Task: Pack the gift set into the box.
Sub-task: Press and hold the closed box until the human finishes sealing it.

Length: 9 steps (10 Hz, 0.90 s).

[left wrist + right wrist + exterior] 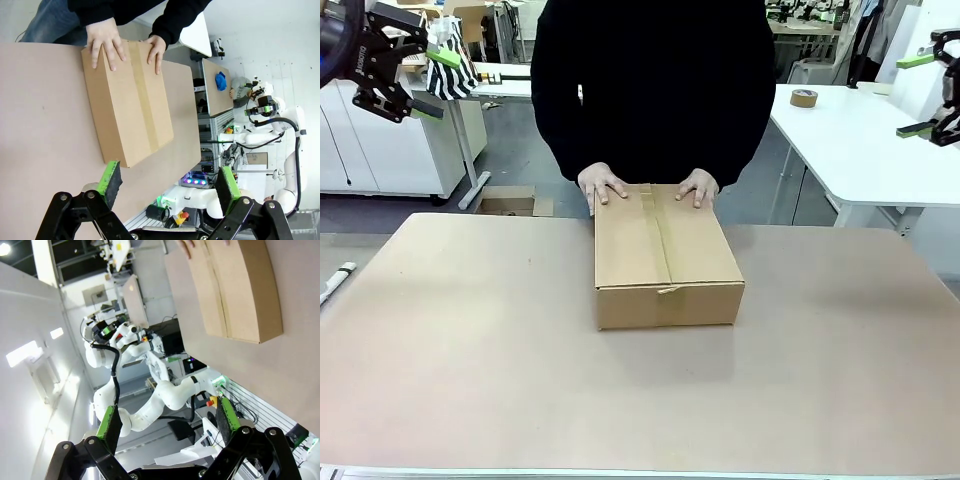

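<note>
In the upper left of the front view the left jaws hang well above the desk [470, 340], spread open with nothing between their green pads [444, 58]. At the left edge of the frame a white pen-like thing [335, 281] lies off the desk. Behind the desk, left of centre, a small open carton [508, 203] sits on the floor.

The box [665, 255] stands in the middle of the frame, toward the far edge of the desk. Its flaps are shut, and a brown tape strip [662, 235] runs along the seam. A person in a dark top presses on its far end, with one hand [603, 185] left of the seam and the other hand [698, 187] right of it.

Right of the person, a roll of tape [804, 97] rests on a white side table [870, 150]. In the upper right the right jaws are open and empty, with their pads [917, 60] held well clear of the desk.

In the left wrist view the box [127, 100] lies in the upper middle under both hands [104, 42], and the open pads [111, 177] are at the bottom. In the right wrist view the box [240, 290] sits at the upper right, above parted pads [110, 422].
</note>
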{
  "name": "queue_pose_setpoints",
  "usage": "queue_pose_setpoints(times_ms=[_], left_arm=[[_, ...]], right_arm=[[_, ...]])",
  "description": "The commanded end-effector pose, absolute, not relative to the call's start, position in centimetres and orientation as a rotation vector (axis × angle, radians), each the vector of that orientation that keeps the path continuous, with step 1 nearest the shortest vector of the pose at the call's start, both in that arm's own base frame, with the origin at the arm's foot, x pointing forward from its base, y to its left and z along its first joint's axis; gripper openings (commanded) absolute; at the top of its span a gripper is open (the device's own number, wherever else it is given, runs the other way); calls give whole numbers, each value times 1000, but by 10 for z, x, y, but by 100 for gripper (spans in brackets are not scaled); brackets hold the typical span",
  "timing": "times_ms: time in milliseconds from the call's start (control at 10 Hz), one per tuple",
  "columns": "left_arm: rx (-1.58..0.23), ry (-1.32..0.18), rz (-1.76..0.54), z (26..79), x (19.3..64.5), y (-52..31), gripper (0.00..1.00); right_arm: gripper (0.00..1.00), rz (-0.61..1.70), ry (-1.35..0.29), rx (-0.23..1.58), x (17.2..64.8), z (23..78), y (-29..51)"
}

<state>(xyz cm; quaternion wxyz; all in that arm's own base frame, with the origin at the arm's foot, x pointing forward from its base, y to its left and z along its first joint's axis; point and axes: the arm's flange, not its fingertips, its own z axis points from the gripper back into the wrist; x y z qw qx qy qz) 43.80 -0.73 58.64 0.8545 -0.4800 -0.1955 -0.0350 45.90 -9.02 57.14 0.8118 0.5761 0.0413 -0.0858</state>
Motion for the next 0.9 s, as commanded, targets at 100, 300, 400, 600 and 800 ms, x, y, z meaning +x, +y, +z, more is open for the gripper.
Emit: queue_pose_setpoints(times_ms=[100, 300, 400, 600, 800], left_arm=[[-1002, -406, -69, 587, 436, -8, 100], [-1002, -406, -69, 587, 436, -8, 100], [-1002, -406, -69, 587, 436, -8, 100], [-1002, -406, -69, 587, 436, -8, 100], [-1002, -406, -69, 587, 436, -8, 100]], right_arm=[[100, -186, 101, 1229, 458, 574, -91], [100, -186, 101, 1229, 458, 574, -91], [100, -186, 101, 1229, 458, 574, -91], [100, -186, 101, 1229, 458, 574, -91], [100, -186, 101, 1229, 458, 574, -91]])
